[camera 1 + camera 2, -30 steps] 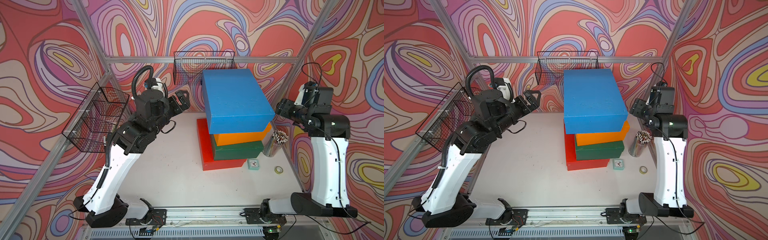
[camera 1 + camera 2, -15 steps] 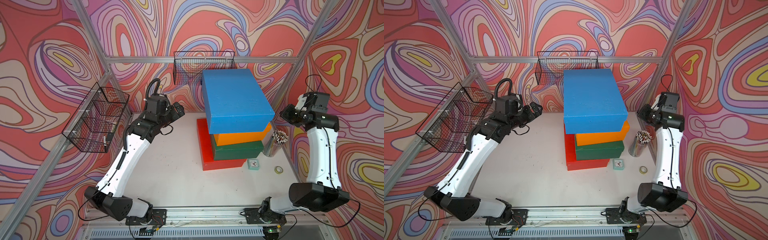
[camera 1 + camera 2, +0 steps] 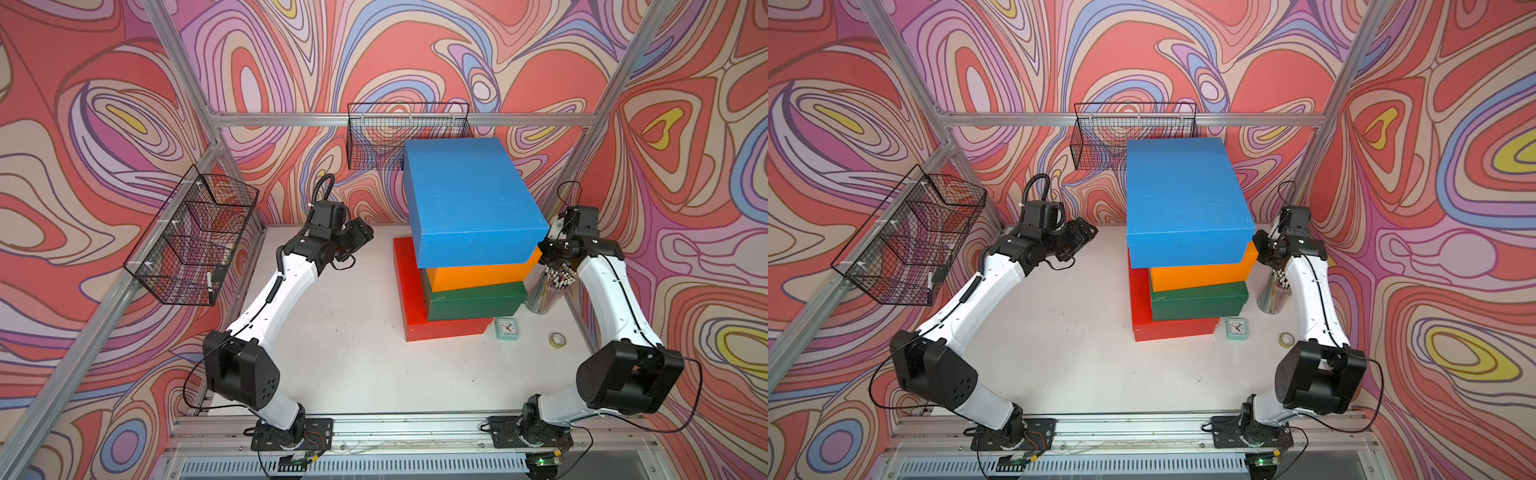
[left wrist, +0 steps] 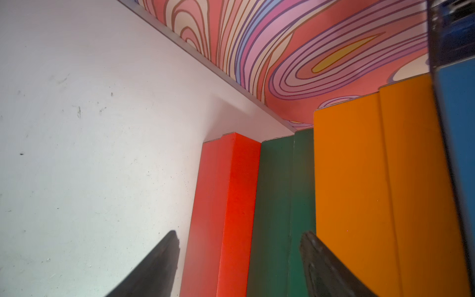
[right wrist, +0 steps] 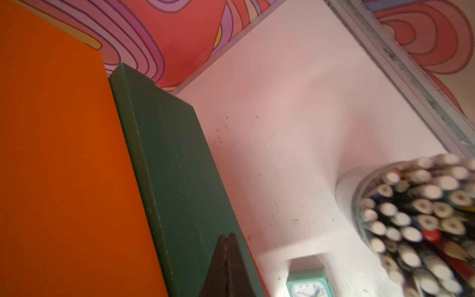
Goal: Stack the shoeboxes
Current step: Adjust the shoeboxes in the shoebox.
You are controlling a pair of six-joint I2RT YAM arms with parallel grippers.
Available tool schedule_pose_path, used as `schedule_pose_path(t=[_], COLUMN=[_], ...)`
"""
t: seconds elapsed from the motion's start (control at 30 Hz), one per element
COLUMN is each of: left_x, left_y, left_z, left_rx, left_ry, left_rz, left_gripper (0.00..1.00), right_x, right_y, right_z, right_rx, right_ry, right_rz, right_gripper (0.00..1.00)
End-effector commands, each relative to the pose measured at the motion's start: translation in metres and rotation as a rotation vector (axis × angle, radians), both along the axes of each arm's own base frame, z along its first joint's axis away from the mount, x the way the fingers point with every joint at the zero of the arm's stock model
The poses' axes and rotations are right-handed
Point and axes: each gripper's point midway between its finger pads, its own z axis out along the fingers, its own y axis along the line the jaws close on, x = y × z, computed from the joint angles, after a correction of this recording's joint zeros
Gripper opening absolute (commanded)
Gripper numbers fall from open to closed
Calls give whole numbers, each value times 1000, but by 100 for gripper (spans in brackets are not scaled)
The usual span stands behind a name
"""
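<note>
Shoeboxes (image 3: 469, 266) already stand in one pile on the right half of the worktop (image 3: 353, 353), close to its back edge. The red box (image 3: 409, 291) is at the bottom, then the green box (image 3: 473, 301), the orange box (image 3: 482, 274) and the blue box (image 3: 469, 199) on top. All four have their long axes running from the front edge toward the back edge, and the upper three sit shifted right of the red one. The pile lies between the arms. It is to the right of the left gripper (image 4: 239, 234), whose fingers stand apart and hold nothing, pointing at the red and green sides. It is to the left of the right gripper (image 5: 227, 235), which is pinched closed on nothing. The right one seems nearer, just beside the pile's right side (whether it touches, I cannot tell), so any squaring nudge would likely fall to it. A wire basket (image 3: 409, 137) hangs on the back wall and another wire basket (image 3: 195, 237) on the left wall; their contents are unclear. A cup (image 3: 548, 291) packed with pencils stands near the right edge, under the right gripper. A small clock (image 3: 508, 328) sits by the red box's front corner, and a tape roll (image 3: 557, 339) lies beside it.
</note>
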Motion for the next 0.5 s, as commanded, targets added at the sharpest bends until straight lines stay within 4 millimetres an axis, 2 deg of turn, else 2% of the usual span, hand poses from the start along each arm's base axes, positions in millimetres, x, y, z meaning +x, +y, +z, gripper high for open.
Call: schedule_pose_path(t=[0.0, 0.1, 0.47], left_x=[9, 14, 31], left_y=[-2, -4, -10], left_z=[-3, -20, -72], left_rx=[-28, -26, -31], left_ry=[-5, 25, 123], left_rz=[5, 7, 6], left_gripper=[76, 76, 76], right_x=[11, 17, 39], right_y=[-10, -5, 40], right_z=[-11, -29, -80], right_rx=[-28, -8, 14], right_ry=[-3, 23, 74], right_rz=[-32, -14, 90], right_gripper=[0, 0, 0])
